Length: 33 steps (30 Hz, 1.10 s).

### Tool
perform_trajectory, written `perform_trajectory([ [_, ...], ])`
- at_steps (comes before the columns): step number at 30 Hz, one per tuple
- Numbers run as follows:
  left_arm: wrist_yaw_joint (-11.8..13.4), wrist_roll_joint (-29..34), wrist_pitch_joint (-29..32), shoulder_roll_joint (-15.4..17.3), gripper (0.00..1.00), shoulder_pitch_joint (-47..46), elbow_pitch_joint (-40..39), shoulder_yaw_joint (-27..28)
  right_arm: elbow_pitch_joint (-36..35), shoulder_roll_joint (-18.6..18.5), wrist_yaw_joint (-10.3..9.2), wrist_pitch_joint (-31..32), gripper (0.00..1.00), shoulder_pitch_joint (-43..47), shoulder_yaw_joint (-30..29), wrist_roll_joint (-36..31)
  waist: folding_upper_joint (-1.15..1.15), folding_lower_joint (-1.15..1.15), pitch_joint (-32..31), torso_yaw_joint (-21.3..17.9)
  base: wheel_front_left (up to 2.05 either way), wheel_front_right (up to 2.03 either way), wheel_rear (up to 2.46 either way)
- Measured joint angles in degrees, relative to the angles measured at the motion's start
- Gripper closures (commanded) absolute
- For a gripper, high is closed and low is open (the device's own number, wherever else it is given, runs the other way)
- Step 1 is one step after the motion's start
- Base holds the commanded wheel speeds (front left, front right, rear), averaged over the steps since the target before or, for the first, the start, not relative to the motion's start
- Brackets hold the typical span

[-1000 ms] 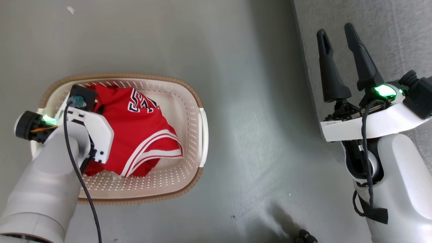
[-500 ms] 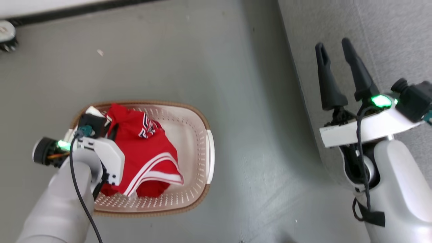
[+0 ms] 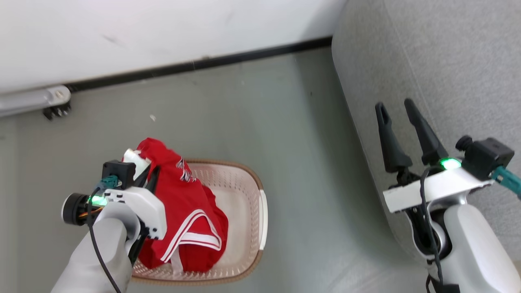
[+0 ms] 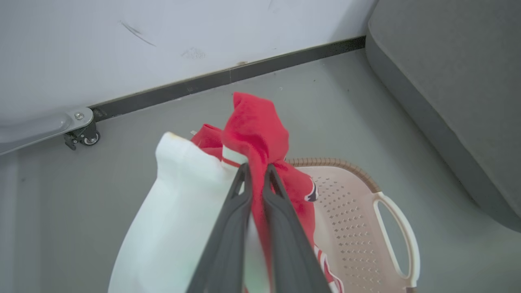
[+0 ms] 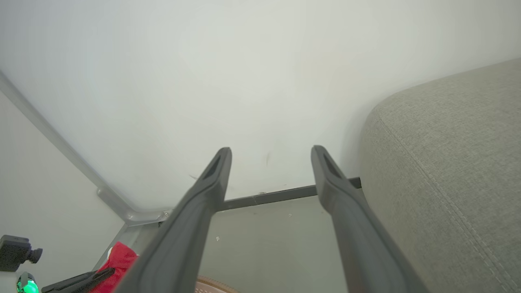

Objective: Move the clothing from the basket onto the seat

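Observation:
Red clothing (image 3: pixel 183 211) with white stripes hangs from my left gripper (image 3: pixel 149 173), which is shut on a bunched fold of it above the basket (image 3: pixel 244 195). Its lower part still drapes inside the cream perforated basket on the floor. In the left wrist view the two fingers pinch the red cloth (image 4: pixel 254 134) beside a white panel (image 4: pixel 179 203), with the basket's handle (image 4: pixel 401 240) off to the right. My right gripper (image 3: pixel 397 108) stands open and holds nothing, in front of the grey seat (image 3: pixel 447 61). In the right wrist view the seat (image 5: pixel 447 171) lies at the right.
A white wall with a dark baseboard (image 3: pixel 203 65) runs along the far side. A metal frame leg on a caster (image 3: pixel 53 106) stands at the far left. Grey floor (image 3: pixel 309 195) separates the basket from the seat.
The head camera has tilted up, bringing the wall into view. My left gripper has risen with the clothing, pulling its upper part above the basket rim. The right gripper stays open.

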Motion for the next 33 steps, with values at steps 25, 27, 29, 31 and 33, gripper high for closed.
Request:
perform_trajectory([
  [25,0.0,-4.28,-0.01,-0.38,1.0,15.09,-31.65,6.59,3.59,0.03,0.0,0.0,0.0,11.62,0.85,-0.58,0.0,0.0,-16.96,2.98,0.0,0.0,0.0],
  [27,0.0,-4.28,-0.01,-0.47,1.0,16.41,-33.48,6.79,3.63,0.04,0.0,0.0,0.0,12.39,0.98,-0.67,0.0,0.0,-18.02,3.16,0.0,0.0,0.0],
  [29,0.0,-4.28,-0.01,-0.52,1.0,17.95,-35.02,6.78,3.76,0.04,0.0,0.0,0.0,13.12,1.1,-0.8,0.0,0.0,-19.05,3.33,0.0,0.0,0.0],
  [31,0.0,-4.28,-0.01,-0.6,1.0,19.53,-36.44,6.77,3.77,0.04,0.0,0.0,0.0,13.95,1.13,-0.98,0.0,0.0,-20.03,3.49,0.0,0.0,0.0],
  [33,0.0,-4.28,-0.01,-0.67,1.0,20.84,-37.83,6.79,3.72,0.05,0.0,0.0,0.0,14.69,1.13,-0.98,0.0,0.0,-20.97,3.63,0.0,0.0,0.0],
])
